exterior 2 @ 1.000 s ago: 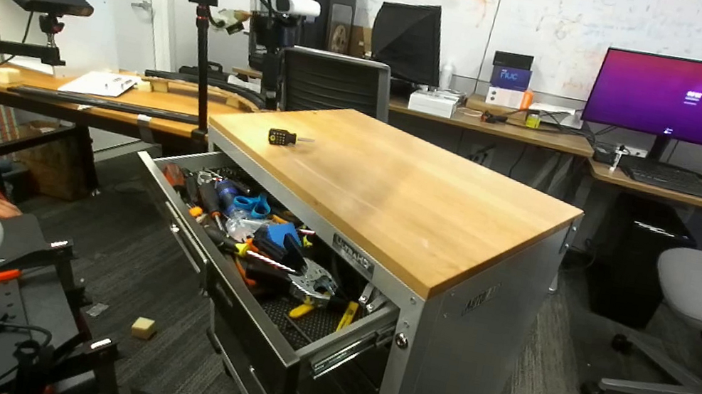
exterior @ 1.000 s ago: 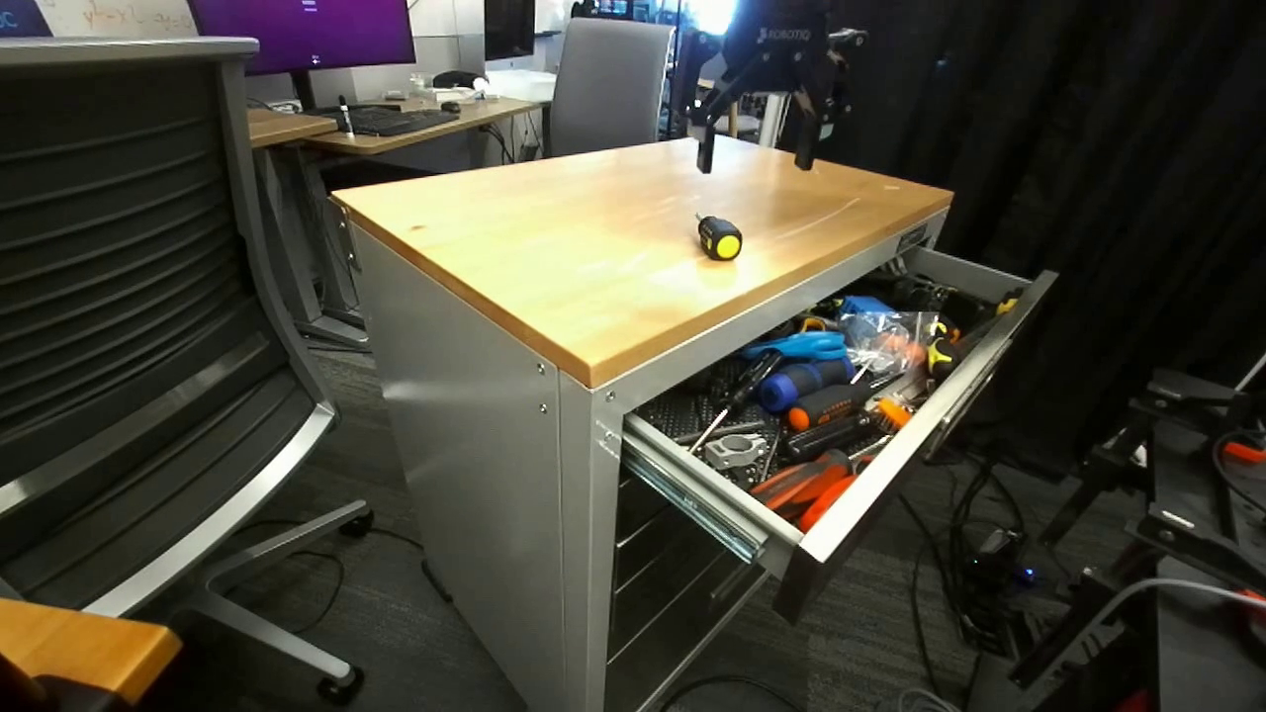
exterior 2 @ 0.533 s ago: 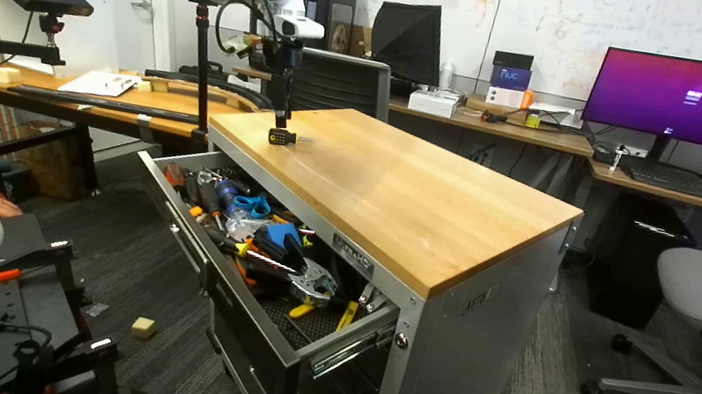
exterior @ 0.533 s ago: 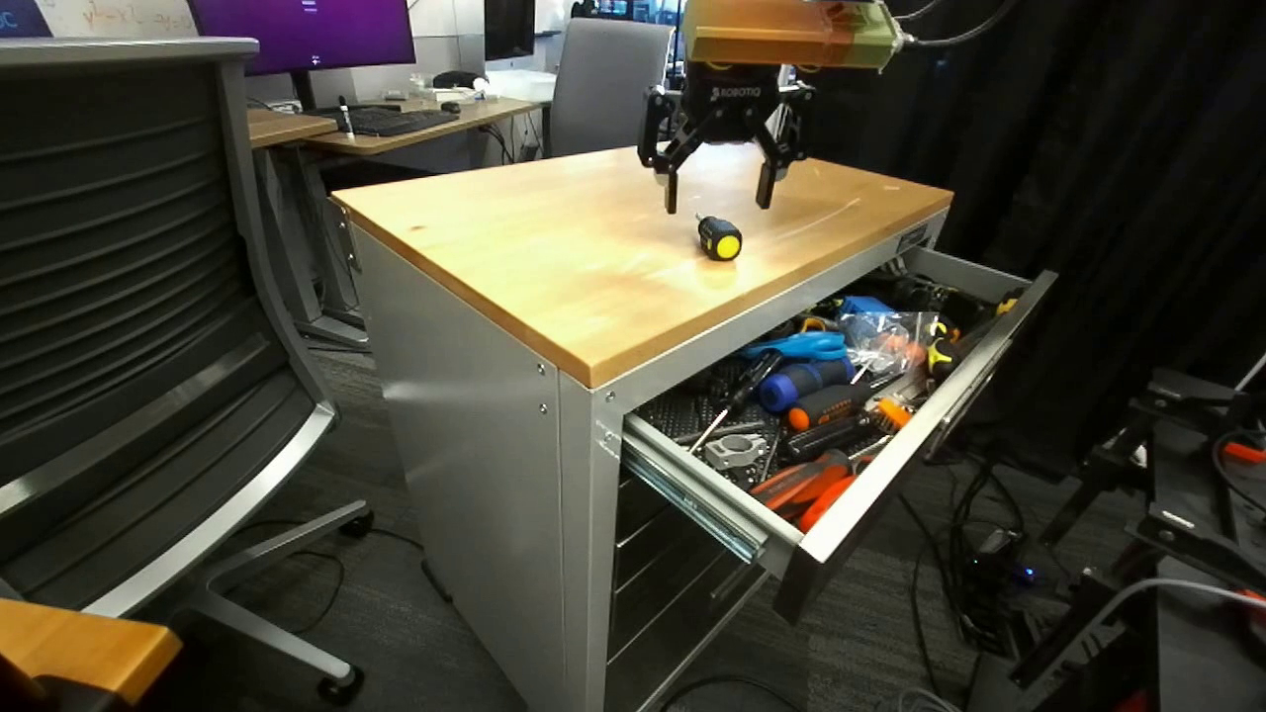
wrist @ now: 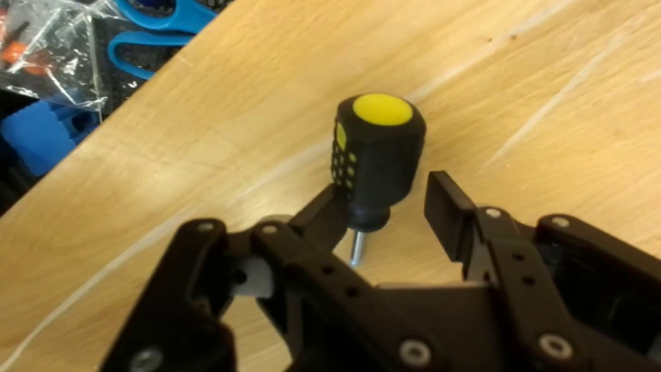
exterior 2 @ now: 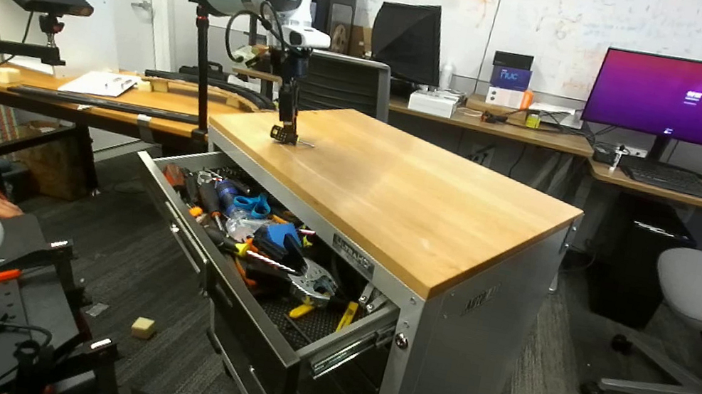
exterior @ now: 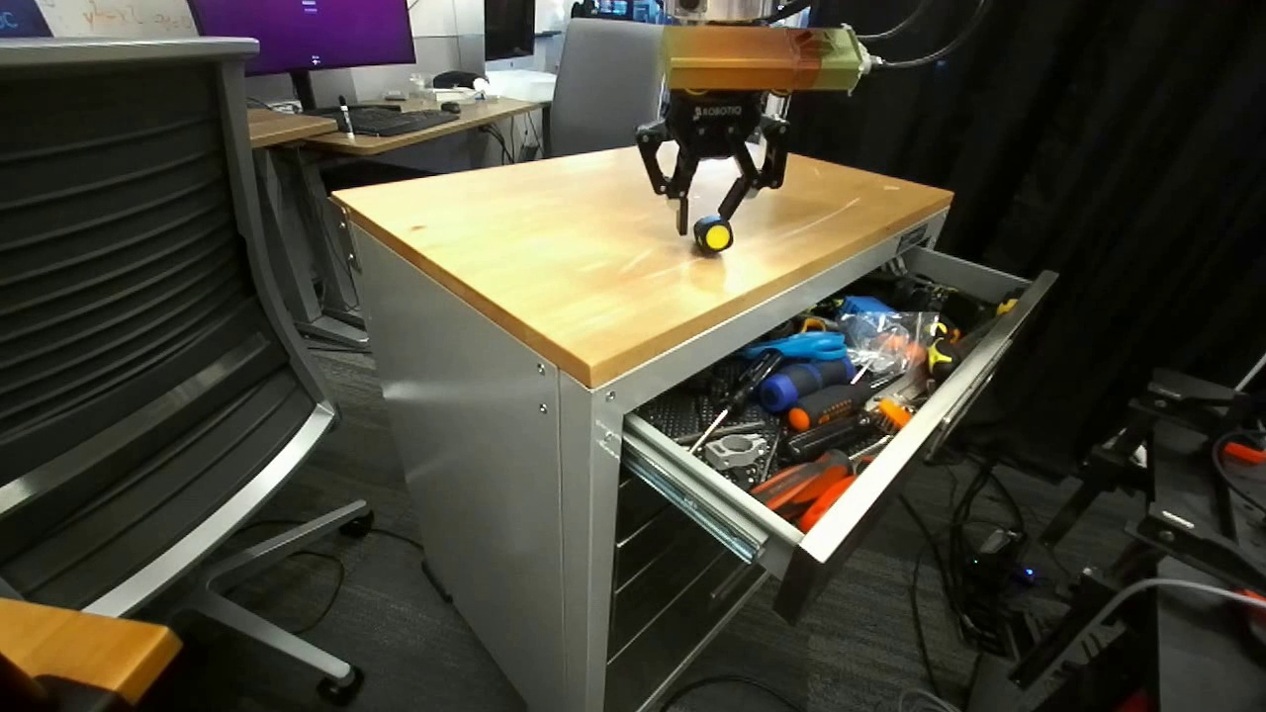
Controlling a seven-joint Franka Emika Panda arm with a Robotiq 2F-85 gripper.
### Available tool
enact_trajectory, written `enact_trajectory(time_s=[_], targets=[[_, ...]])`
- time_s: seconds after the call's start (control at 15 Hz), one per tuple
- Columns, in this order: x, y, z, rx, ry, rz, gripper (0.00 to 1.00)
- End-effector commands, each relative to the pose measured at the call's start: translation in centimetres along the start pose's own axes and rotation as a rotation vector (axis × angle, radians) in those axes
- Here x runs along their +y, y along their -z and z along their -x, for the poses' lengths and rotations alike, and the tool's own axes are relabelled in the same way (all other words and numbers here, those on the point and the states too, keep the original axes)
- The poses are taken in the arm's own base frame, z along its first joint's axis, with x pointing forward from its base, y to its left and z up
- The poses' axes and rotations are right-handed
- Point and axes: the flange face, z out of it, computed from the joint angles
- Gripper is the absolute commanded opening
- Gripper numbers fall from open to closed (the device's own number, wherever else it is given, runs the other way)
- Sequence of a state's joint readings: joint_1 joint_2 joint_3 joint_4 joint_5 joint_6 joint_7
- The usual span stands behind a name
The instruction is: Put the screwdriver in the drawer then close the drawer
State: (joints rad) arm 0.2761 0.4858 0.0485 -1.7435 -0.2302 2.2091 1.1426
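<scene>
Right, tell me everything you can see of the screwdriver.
The screwdriver is stubby: a thick black handle, seemingly plastic or rubber, with a round yellow cap, yellow dots and patch on its side, and a thin, shiny metal-looking shaft. The tip's shape can't be made out. It lies on its side on the wooden top, near the edge above the open drawer. The open pincer straddles it: one finger sits close, perhaps touching; the other is clear.

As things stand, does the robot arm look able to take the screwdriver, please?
Probably yes: the open end effector straddles the screwdriver near its neck, and I see nothing in the way.
</scene>
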Motion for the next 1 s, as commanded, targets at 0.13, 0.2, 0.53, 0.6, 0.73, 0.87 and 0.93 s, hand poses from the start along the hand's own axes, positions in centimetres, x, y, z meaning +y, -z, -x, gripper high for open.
enact_trajectory(time_s=[0.13,0.2,0.53,0.6,0.73,0.87,0.93], targets=[[1.7,0.9,-0.4,0.011,-0.034,0.05,0.1],[1.7,0.9,-0.2,0.012,-0.034,0.051,0.1],[1.4,1.9,0.5,0.009,-0.023,0.042,0.54],[1.3,2.4,0.7,0.015,-0.022,0.041,0.61],[1.2,3.4,1.1,0.024,-0.012,0.044,0.77],[1.4,4.1,1.5,0.026,-0.017,0.058,0.92],[1.6,4.1,1.6,0.02,-0.027,0.071,0.98]])
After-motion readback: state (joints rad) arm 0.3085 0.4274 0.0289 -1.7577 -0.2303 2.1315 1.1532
